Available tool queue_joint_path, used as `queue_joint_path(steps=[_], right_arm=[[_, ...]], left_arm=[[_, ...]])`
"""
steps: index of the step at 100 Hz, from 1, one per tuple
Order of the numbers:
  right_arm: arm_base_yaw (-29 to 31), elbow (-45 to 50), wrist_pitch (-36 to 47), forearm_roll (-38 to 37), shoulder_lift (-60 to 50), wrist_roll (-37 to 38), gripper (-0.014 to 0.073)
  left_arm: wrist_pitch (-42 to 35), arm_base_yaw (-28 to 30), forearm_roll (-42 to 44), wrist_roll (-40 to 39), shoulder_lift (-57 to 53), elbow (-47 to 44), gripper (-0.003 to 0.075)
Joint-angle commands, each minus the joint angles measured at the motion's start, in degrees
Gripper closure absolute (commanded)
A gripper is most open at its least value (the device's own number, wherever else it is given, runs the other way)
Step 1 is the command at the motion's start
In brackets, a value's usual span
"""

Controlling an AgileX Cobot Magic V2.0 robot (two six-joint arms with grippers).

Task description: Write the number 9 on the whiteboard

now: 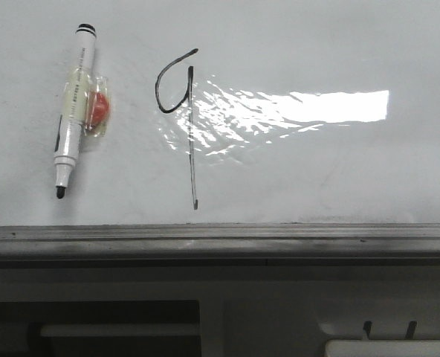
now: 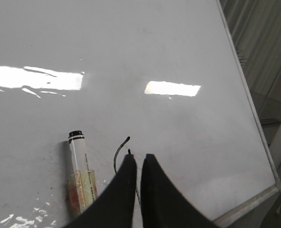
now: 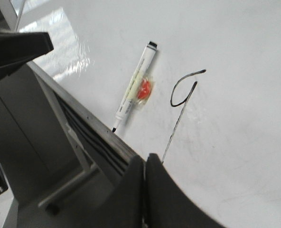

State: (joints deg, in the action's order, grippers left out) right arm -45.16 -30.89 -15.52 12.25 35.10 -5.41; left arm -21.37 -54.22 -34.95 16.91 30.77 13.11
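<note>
On whiteboard [image 1: 339,44], number 9 [image 1: 181,119] sits just right of marker [image 1: 74,111].

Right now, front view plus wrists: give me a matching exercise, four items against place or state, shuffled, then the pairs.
Column 1:
1. marker
2. number 9
3. grey rail
4. right gripper

Column 2:
A. runs along the whiteboard's lower edge
B. fingers together, holding nothing
C. lies uncapped, tip toward the rail, left of the figure
D. drawn in black, open loop with long straight tail

Pairs: 1-C, 2-D, 3-A, 4-B
</note>
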Motion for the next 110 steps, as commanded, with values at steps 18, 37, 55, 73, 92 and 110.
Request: queue_joint_path(steps=[18,37,55,73,92,110], right_arm=[[0.0,14.8,14.8,-5.5,-20.3,-0.6,0.0661],[0.0,19.8,14.8,-5.5,-30.4,-0.6,0.0663],[0.0,20.1,14.7,-5.5,-33.2,-0.6,0.0663],[0.0,20.1,14.7,-5.5,-33.2,-0.6,0.0663],[0.0,20.1,14.7,-5.5,-33.2,-0.6,0.0663],[0.0,20.1,14.7,-5.5,-33.2,-0.6,0.0663]], left_arm=[[0.2,0.0,1.9,0.4,-13.1,-7.6,0.074],[0.8,0.0,1.1,0.3,-19.7,-10.5,0.074],[0.8,0.0,1.1,0.3,-20.2,-10.5,0.074],[0.8,0.0,1.1,0.3,-20.2,-10.5,0.074],[0.8,0.0,1.1,0.3,-20.2,-10.5,0.074],[0.8,0.0,1.1,0.3,-20.2,-11.1,0.074]])
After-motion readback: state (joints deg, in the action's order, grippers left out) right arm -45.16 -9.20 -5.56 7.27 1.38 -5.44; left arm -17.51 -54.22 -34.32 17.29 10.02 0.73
